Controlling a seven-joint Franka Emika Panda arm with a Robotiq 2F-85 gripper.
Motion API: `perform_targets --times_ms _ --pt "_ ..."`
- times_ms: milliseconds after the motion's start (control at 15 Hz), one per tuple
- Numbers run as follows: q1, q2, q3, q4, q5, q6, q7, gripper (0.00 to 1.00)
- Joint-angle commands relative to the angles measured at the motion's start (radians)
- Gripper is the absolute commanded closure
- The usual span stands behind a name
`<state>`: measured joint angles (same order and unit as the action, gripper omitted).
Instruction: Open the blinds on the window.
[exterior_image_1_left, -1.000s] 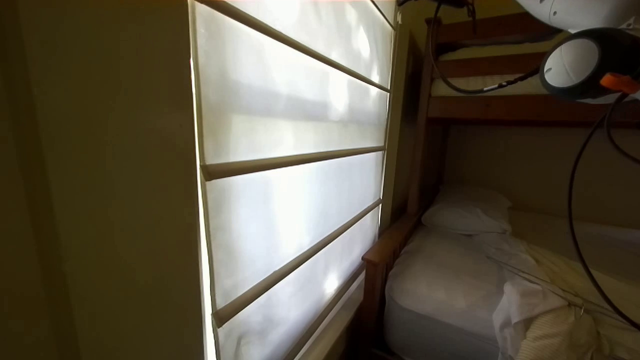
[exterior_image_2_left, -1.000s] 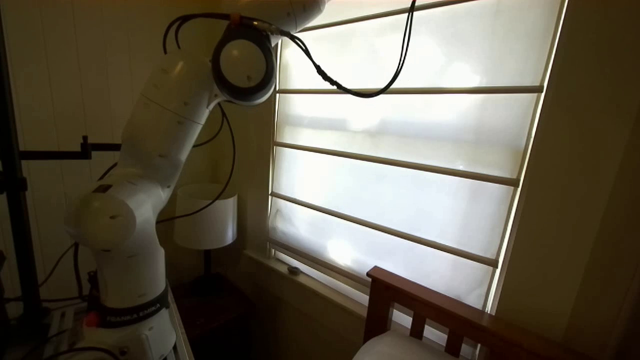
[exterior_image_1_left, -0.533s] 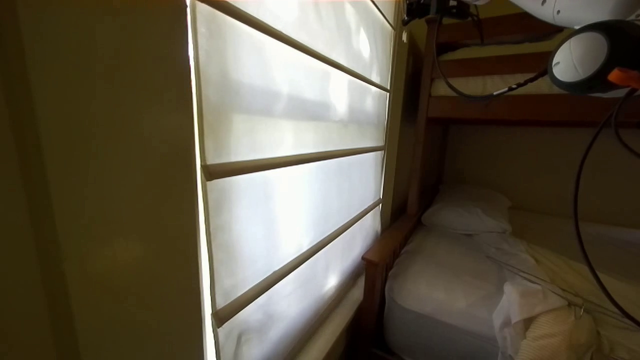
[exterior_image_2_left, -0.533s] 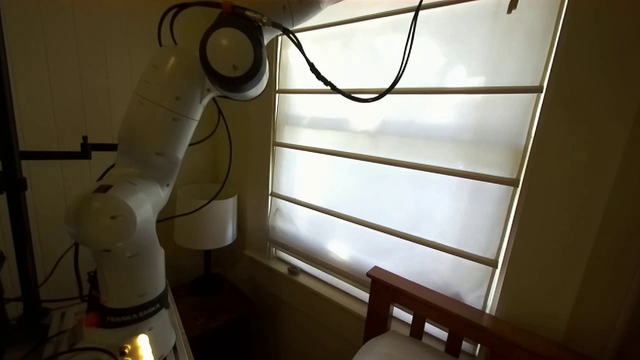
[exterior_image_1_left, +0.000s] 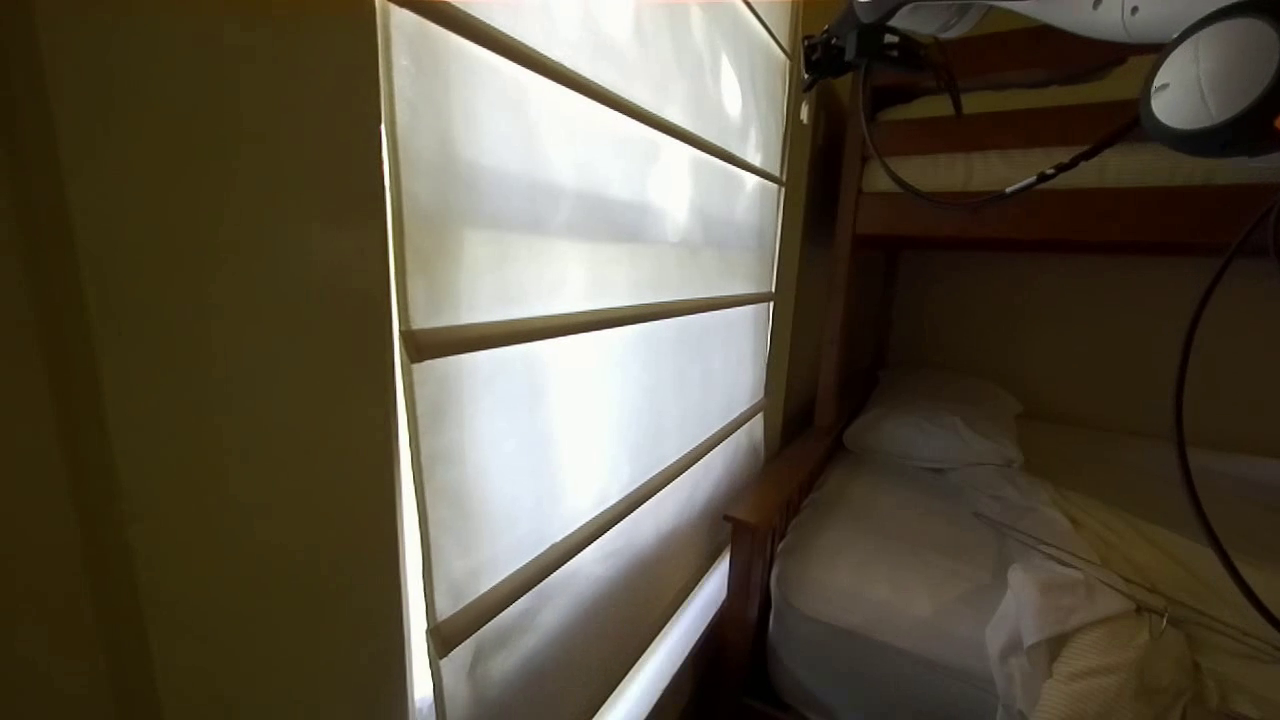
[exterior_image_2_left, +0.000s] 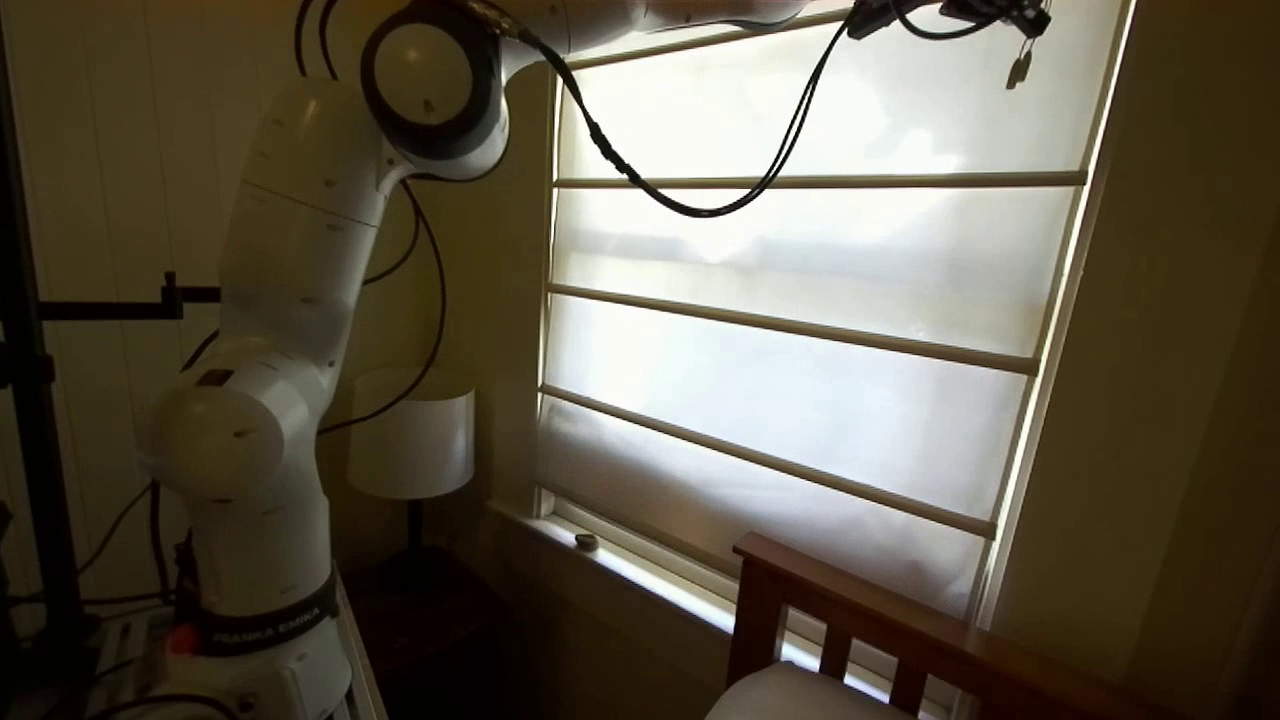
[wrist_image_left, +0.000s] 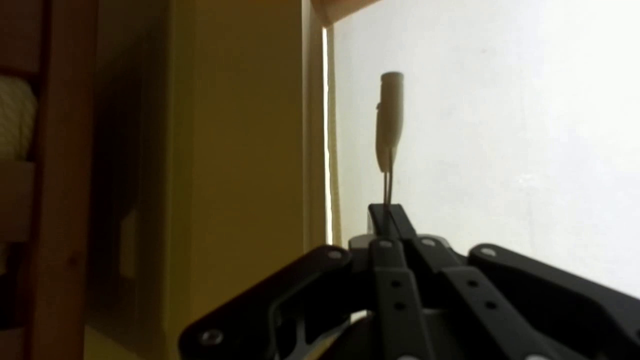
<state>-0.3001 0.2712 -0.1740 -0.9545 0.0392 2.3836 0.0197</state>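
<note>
The pincer (wrist_image_left: 392, 220) is clamping thin, likely slippery cords (wrist_image_left: 390, 177) just above their knobs (wrist_image_left: 392, 107), seemingly the right hold; lowered blinds (exterior_image_2_left: 790, 390) are covering the window (exterior_image_2_left: 640, 548), their soft-looking cloth probably weighing little.

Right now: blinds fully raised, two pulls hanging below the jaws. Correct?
Not the blinds: they are lowered, reaching down to just above the sill, as both exterior views show. The two pulls do hang below the jaws.
</note>
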Motion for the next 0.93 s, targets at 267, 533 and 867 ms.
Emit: perform_targets --times_ms 267,533,867 --pt "0.054 -0.196 -0.004 -0.381 -0.058 -0.056 0.178 1.0" --pt "0.042 -0.147 0.0 -0.29 -0.035 -0.021 0.146 0.99" --pt "0.038 -0.155 -0.003 -0.323 -0.025 -0.027 0.152 1.0"
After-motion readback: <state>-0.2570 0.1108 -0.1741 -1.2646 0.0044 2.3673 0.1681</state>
